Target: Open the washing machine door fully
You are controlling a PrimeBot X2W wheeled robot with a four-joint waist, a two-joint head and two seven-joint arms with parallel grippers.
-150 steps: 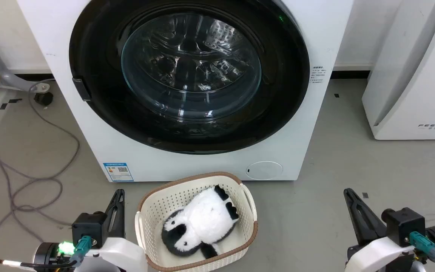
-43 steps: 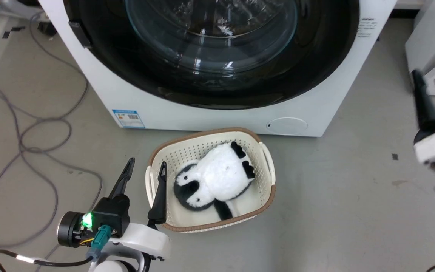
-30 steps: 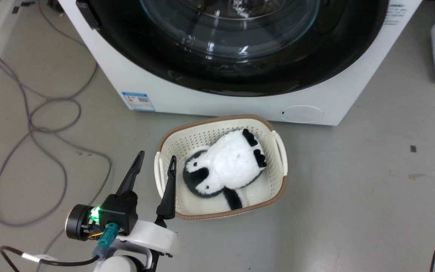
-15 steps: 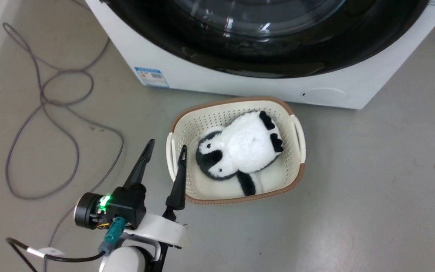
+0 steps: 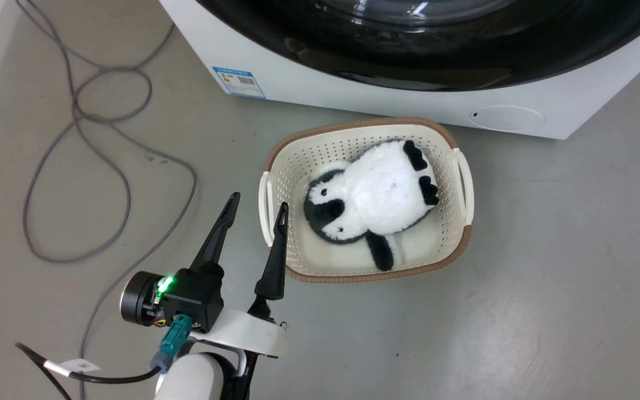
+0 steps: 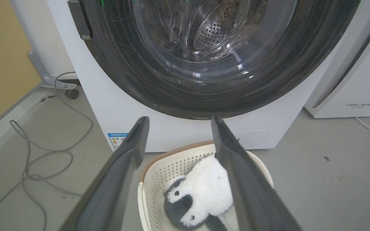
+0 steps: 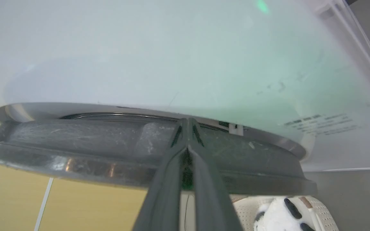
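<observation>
Your right pincer (image 7: 188, 123) is the one that matters. Its two fingers are pressed together with nothing seen between them, and their tips sit at the seam where the washing machine door (image 7: 108, 141) meets the washer's white front panel (image 7: 140, 64). In that wrist view the door lies edge-on, its rim running crosswise to the fingers, so I judge the swing you want goes away from the panel and towards the wrist. You cannot tell whether the tips have caught behind the rim, or whether the latch has let go.

Your left pincer (image 5: 259, 201) is spread wide, holds nothing, and hovers just beside the cream laundry basket (image 5: 275, 158) with the plush penguin (image 5: 370, 194) in it. The basket stands close in front of the washer, below the door's lower arc (image 5: 436, 61). Whether the swing clears it you cannot tell, so watch it. A grey cable (image 5: 75, 111) loops on the floor to the left, well apart. Farther off, a dark block (image 6: 79, 19) on the door's left rim is probably the hinge, and a white air purifier (image 6: 358, 73) stands right of the washer.
</observation>
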